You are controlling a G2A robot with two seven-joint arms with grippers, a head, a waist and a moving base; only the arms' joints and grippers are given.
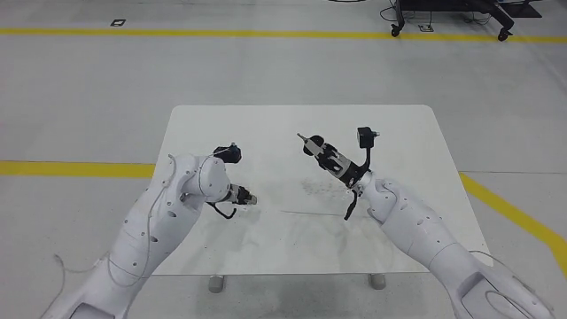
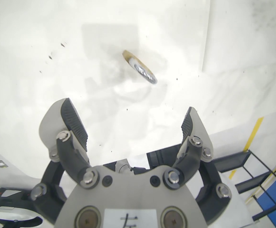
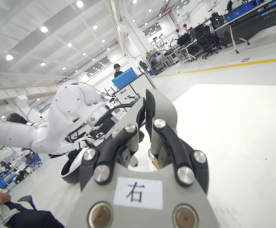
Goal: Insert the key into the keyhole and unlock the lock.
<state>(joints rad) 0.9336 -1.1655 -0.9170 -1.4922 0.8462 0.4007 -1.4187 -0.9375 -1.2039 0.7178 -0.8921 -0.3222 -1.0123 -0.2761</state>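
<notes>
White table [image 1: 399,230], lock [image 2: 139,67], right claw [image 3: 145,97] pinching key [image 3: 145,87]

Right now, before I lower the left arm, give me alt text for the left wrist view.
The left gripper is open above the white table, holding nothing. Ahead of it, what looks like the lock, a small, blurred brass and silver shape, sits on the table.

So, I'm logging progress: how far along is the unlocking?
Done: right gripper looks shut on the key, held above the table. In hand: open left gripper hovers over the lock lying there. Left: insertion and turning.
</notes>
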